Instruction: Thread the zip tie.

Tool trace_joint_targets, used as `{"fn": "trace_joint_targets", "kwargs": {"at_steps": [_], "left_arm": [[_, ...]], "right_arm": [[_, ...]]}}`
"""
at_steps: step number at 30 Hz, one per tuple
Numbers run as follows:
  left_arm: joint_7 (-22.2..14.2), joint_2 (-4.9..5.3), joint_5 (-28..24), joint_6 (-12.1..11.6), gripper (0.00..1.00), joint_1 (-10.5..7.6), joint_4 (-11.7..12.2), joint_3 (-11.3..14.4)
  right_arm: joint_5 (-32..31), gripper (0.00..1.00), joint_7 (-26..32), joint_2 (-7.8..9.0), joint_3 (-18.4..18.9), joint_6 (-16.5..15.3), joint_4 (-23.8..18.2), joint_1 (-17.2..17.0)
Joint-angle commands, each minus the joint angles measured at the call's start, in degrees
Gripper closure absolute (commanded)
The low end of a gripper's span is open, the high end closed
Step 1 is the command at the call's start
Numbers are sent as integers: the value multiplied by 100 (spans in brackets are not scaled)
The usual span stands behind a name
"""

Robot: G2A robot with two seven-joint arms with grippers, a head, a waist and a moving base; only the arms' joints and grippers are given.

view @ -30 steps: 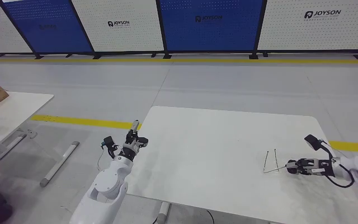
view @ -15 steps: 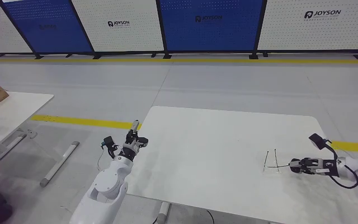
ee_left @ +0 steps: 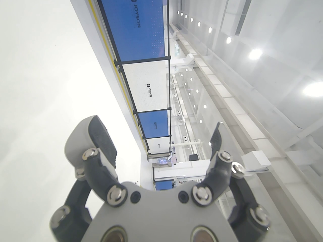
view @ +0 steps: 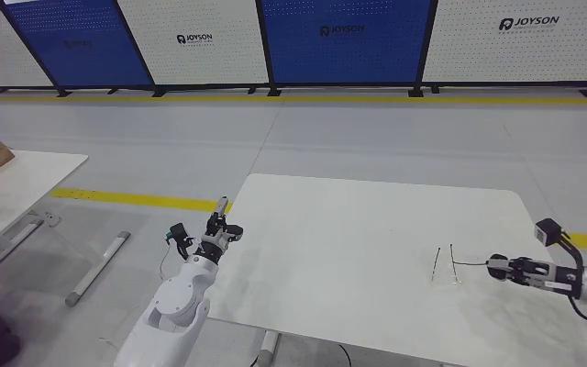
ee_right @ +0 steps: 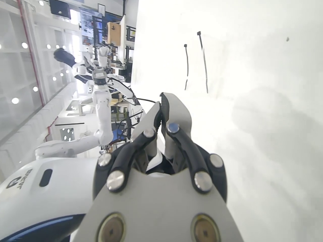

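Two black zip ties (view: 437, 261) (view: 451, 256) lie side by side on the white table (view: 348, 239) near its right end; the right wrist view shows both zip ties (ee_right: 187, 66) (ee_right: 204, 62) ahead of the fingers. My right gripper (view: 492, 267) (ee_right: 161, 97) is well above the table to the right of them, shut on one end of a third zip tie (view: 470, 264), which stretches left toward the pair. At the table's left edge my left gripper (view: 223, 216) (ee_left: 159, 132) points level toward the back, open, with nothing between its fingers.
The right gripper is close to the table's right edge (view: 527, 229). A second white table (view: 32, 174) stands far left across the floor. Blue and white panels (view: 348, 41) line the back.
The right gripper has moved right toward the table's edge, pulling the third zip tie with it, away from the two lying ties. The left arm has not moved.
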Motion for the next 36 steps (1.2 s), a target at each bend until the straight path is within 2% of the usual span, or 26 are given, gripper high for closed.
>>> {"fn": "trace_joint_targets", "kwargs": {"at_steps": [1,8,11,13,15,18,20,23,25,27,36], "left_arm": [[0,0,0,0,0,0,0,0],[0,0,0,0,0,0,0,0],[-8,-4,-36,-1,0,-17,2,-3],[143,-13,19,-27,0,-47,-50,-41],[255,-27,224,-143,0,-22,-204,22],[329,-38,554,-144,0,27,-430,113],[409,-53,810,-92,0,27,-553,265],[497,-71,1261,-21,0,-22,-605,500],[574,-84,1519,54,0,-88,-549,641],[716,-94,1733,30,0,-154,-500,704],[716,-94,1733,30,0,-154,-500,704]], "right_arm": [[-14,100,-2,-3,-7,5,6,8],[-41,100,-59,-7,-28,31,-32,-27],[-93,100,-139,-40,-151,307,-275,-101],[-79,100,-143,-73,-239,454,-412,-76],[-28,100,-138,-114,-338,543,-667,-56],[-19,100,-365,-160,-439,696,-1091,-76],[-79,100,-618,-191,-523,901,-1422,-112],[-191,100,-939,-229,-640,1112,-1881,-191],[-285,100,-1042,-247,-719,1241,-2083,-229],[-351,100,-1104,-256,-755,1336,-2132,-230],[-351,100,-1104,-256,-755,1336,-2132,-230]]}}
